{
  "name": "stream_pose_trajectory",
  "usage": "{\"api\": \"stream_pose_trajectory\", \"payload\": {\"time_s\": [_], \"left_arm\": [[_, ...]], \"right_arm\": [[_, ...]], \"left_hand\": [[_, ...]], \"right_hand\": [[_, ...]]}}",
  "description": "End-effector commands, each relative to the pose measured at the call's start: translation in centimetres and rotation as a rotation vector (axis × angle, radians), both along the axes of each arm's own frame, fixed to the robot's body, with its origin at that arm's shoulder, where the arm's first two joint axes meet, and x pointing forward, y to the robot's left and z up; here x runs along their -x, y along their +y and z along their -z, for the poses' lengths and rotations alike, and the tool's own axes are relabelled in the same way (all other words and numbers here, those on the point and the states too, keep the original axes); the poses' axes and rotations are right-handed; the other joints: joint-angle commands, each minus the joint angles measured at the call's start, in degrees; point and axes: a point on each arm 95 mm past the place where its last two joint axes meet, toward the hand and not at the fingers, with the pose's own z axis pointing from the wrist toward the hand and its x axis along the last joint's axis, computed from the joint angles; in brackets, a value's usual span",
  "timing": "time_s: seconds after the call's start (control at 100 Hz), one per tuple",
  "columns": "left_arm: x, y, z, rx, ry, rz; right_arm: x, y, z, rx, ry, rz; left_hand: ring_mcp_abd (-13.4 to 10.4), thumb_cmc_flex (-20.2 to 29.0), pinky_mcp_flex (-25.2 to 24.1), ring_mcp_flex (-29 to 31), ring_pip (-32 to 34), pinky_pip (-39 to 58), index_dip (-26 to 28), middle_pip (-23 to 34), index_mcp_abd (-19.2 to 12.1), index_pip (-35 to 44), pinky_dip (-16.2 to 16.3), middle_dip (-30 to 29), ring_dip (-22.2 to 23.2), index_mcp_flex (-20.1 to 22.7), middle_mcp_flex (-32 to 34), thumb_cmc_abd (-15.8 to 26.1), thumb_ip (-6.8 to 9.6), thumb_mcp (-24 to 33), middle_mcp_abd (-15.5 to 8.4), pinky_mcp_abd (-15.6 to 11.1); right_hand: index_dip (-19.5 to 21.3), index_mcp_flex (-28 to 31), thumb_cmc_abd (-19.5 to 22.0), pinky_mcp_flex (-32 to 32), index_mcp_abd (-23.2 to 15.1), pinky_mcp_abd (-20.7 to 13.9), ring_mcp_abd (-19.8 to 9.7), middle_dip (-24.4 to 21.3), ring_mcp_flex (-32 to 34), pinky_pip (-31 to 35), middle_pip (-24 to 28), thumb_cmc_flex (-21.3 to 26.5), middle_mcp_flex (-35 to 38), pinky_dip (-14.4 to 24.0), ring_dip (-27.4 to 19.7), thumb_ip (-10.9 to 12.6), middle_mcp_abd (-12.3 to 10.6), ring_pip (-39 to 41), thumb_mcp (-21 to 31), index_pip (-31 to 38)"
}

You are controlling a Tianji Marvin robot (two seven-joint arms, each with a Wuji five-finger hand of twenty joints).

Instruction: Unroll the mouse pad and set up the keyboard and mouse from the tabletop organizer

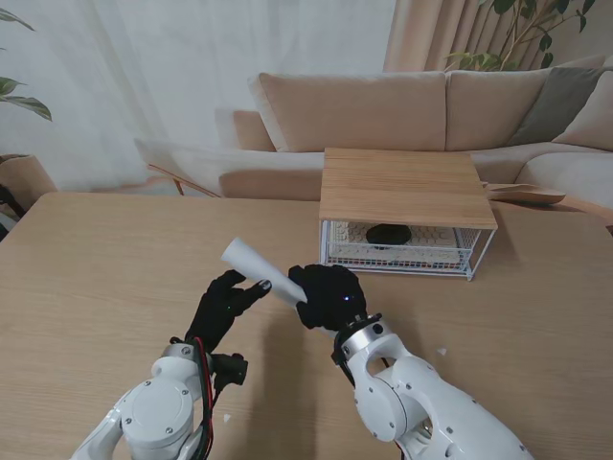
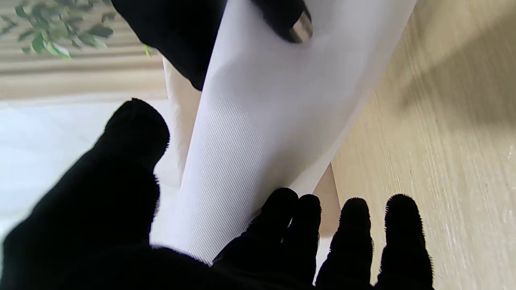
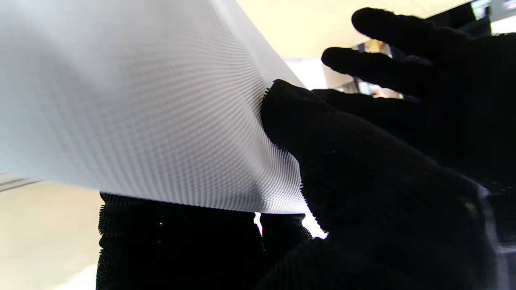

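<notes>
The white mouse pad [image 1: 257, 267] is still rolled into a tube and held above the table, slanting up and away to the left. My right hand [image 1: 329, 296] is shut on its nearer end; in the right wrist view its thumb presses the textured roll [image 3: 153, 121]. My left hand [image 1: 226, 305] is beside the roll with fingers spread, its fingertips [image 2: 282, 209] touching the roll [image 2: 266, 121] without closing round it. Inside the wire organizer [image 1: 407, 206] lie the white keyboard [image 1: 431, 240] and the black mouse [image 1: 388, 233].
The organizer has a wooden top and stands at the far right of the wooden table [image 1: 105, 278]. A beige sofa [image 1: 402, 110] lies behind the table. A small white scrap [image 1: 442, 352] rests on the table near my right arm.
</notes>
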Motion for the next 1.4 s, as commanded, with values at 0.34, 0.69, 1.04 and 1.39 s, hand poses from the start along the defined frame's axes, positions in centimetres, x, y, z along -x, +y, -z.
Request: {"api": "stream_pose_trajectory", "payload": {"time_s": [0.34, 0.69, 1.04, 1.39], "left_arm": [[-0.6, -0.9, -0.6, 0.068, 0.028, -0.080], [-1.1, -1.0, -0.9, 0.099, 0.042, -0.165], [-2.0, -0.5, -0.9, 0.062, 0.026, -0.246], [-2.7, 1.1, -0.5, -0.024, -0.024, -0.202]], "right_arm": [[0.6, 0.5, 0.5, 0.092, -0.138, -0.168], [0.6, 0.8, 0.6, 0.122, -0.158, -0.197], [1.1, 0.6, 1.2, 0.186, -0.069, -0.217], [2.1, -1.2, -0.3, 0.122, -0.066, -0.170]], "left_hand": [[0.6, 1.1, -0.3, 0.3, 1.0, 0.9, 0.9, 3.7, -1.4, 1.7, -1.4, 1.7, 0.3, -0.1, -0.6, -0.4, -0.56, 0.6, 0.9, 0.0], [3.0, 15.8, 4.7, 15.5, 14.7, 12.9, 12.1, 14.4, -5.7, 23.0, 2.6, 8.6, 7.0, 11.7, 19.2, 6.0, -0.09, 13.2, 0.6, 1.7], [10.4, 36.6, 16.8, 35.6, 27.5, 22.6, 15.9, 18.3, -4.8, 43.1, 10.3, 21.7, 13.9, 21.6, 41.4, 6.5, -2.47, -0.6, 5.8, 7.3], [7.0, 33.3, 23.8, 43.3, 30.3, 24.1, 25.0, 20.2, -6.7, 46.2, 11.4, 27.9, 17.7, 21.9, 46.7, 2.0, -5.29, 9.8, 3.8, 7.2]], "right_hand": [[-0.3, 4.2, 3.9, -3.2, -11.2, -3.1, -2.6, -0.6, 0.4, -3.2, 1.7, 2.1, -0.6, 0.7, 0.7, 0.8, -2.7, 1.3, 5.4, 6.4], [-0.8, 1.7, 5.6, -4.6, -11.1, -3.7, -3.3, -0.8, -0.7, -5.4, 1.5, 0.6, -2.3, -0.4, 0.5, 0.7, -3.7, 0.5, 4.8, 5.9], [5.6, -5.9, 13.1, -14.9, -4.9, -3.3, -2.0, 0.3, -12.7, -9.9, -1.1, -19.1, -14.7, -0.8, -0.5, 7.0, -4.7, -4.6, -2.1, -8.5], [9.1, -19.2, 27.9, -26.7, -3.2, -6.0, -0.1, -0.8, -28.2, -13.0, -2.8, -26.0, -29.3, 0.8, -1.0, 9.6, -3.8, -6.8, -21.3, -15.2]]}}
